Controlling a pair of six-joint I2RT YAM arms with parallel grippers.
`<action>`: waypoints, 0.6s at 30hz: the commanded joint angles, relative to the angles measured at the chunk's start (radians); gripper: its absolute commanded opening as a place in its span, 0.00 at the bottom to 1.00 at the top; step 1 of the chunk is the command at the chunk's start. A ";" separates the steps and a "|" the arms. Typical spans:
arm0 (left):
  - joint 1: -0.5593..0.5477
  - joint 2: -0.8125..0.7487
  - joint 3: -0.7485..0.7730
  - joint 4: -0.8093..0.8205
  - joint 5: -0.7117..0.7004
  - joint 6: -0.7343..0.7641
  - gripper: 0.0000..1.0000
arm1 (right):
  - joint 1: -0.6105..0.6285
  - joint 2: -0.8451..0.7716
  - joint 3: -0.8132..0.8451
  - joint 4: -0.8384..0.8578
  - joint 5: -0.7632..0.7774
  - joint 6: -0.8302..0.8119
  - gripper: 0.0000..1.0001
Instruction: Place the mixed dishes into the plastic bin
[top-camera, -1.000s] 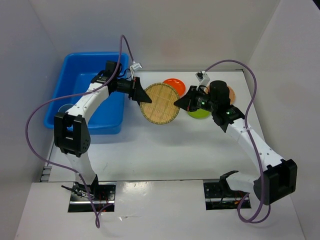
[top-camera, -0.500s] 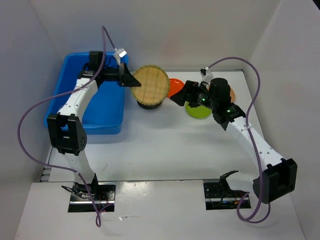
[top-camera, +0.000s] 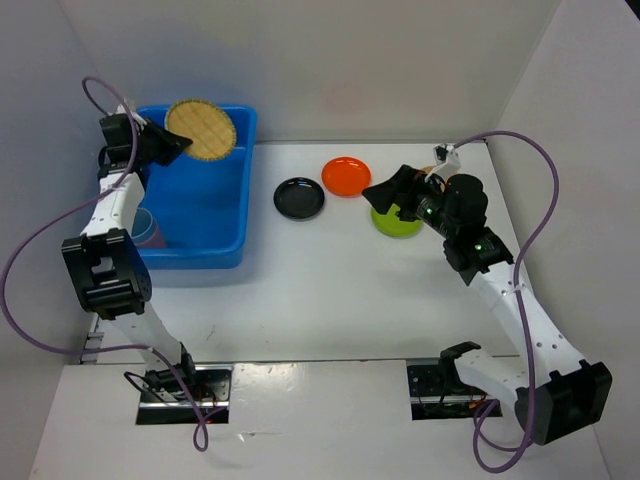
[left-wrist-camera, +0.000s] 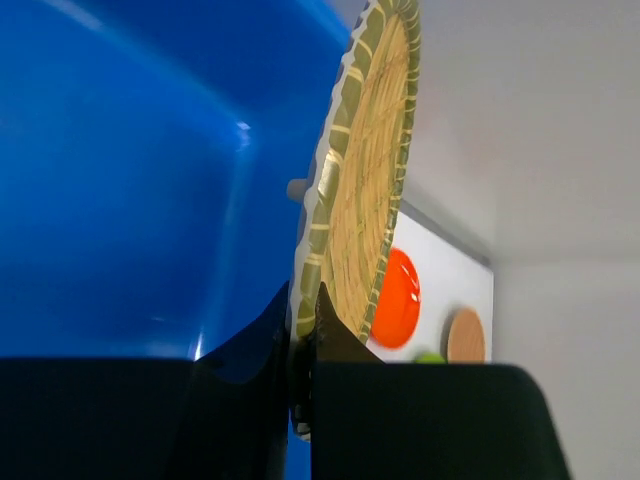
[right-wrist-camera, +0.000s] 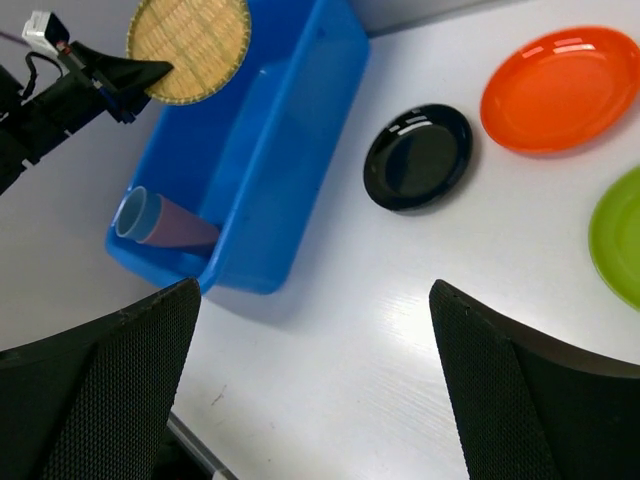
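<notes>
My left gripper (top-camera: 172, 146) is shut on the rim of a tan woven plate (top-camera: 201, 129), held tilted above the far end of the blue plastic bin (top-camera: 228, 215). In the left wrist view the woven plate (left-wrist-camera: 365, 180) stands upright, pinched at its lower edge, with the bin (left-wrist-camera: 130, 170) to its left. A pink cup (right-wrist-camera: 172, 226) with a blue rim lies in the bin's near left corner. A black plate (top-camera: 299, 198), an orange plate (top-camera: 346, 176) and a lime green plate (top-camera: 400, 225) lie on the table. My right gripper (top-camera: 388, 195) hangs open and empty over the green plate's edge.
A small tan round disc (left-wrist-camera: 465, 337) lies beyond the orange plate (left-wrist-camera: 397, 300), next to a sliver of lime green. White walls close in the table at the back and on both sides. Purple cables loop off both arms.
My left arm has swung the woven plate from the middle of the table to above the bin. My right gripper has let go of it, opened wide and pulled back. The black plate now shows.
</notes>
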 joint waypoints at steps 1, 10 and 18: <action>-0.023 -0.052 -0.080 0.202 -0.227 -0.199 0.00 | -0.001 -0.004 -0.009 0.025 0.048 0.021 1.00; -0.056 0.029 -0.172 0.270 -0.468 -0.383 0.00 | -0.019 -0.035 -0.068 0.002 0.229 0.064 1.00; -0.157 0.148 -0.142 0.236 -0.650 -0.509 0.00 | -0.059 -0.035 -0.086 0.002 0.229 0.064 1.00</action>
